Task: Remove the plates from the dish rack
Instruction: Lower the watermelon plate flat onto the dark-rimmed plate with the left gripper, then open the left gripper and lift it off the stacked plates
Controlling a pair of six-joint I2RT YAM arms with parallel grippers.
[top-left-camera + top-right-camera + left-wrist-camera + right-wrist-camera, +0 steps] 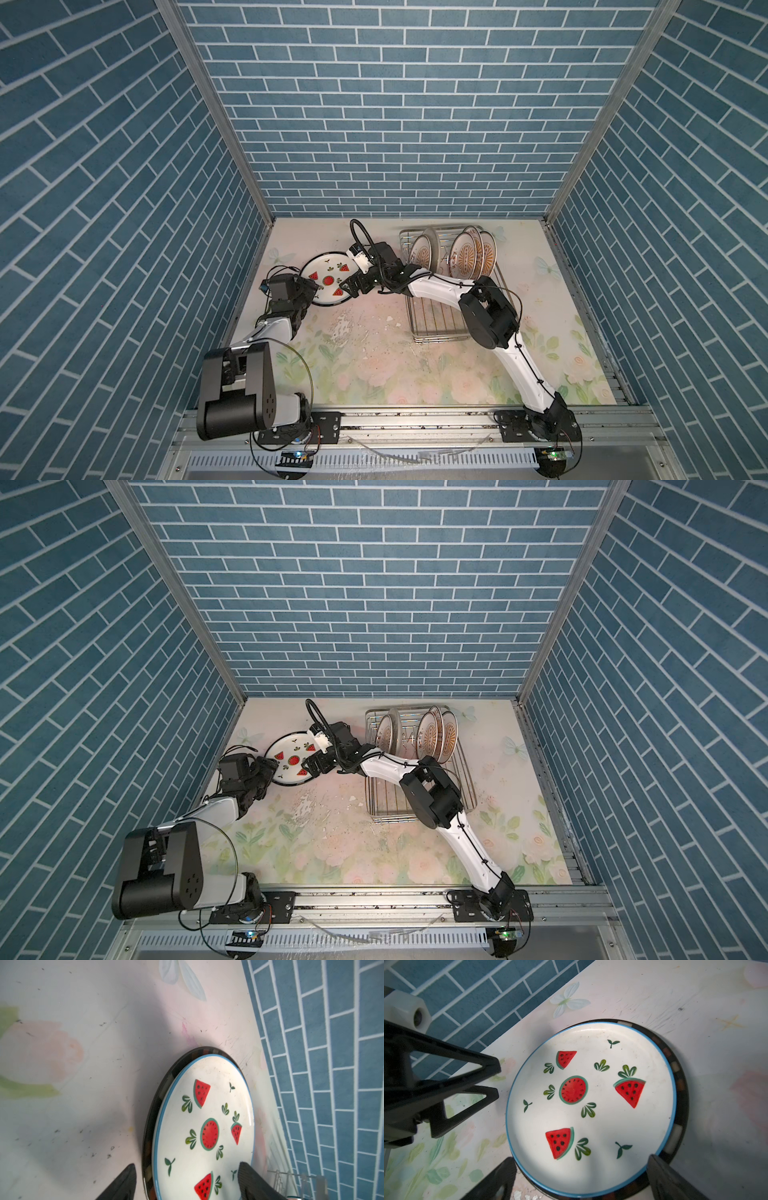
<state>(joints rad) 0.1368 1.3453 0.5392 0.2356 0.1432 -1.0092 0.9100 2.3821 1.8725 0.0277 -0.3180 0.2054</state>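
Black fingertips (128, 1176) of our left gripper (187, 1167) stand spread, released, astride the watermelon plate (212, 1109) rim. Our right gripper (580, 1158), also wide open, hovers over its edge, gripping nothing.

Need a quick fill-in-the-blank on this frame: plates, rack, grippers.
1. Under the watermelon plate lies a larger plate with a ___ rim.
2. The orange plates stand ___ in the rack.
3. In both top views, the watermelon plate lies to the ___ of the rack.
4. The left gripper and right gripper are both ___.

Missing words: dark; upright; left; open.
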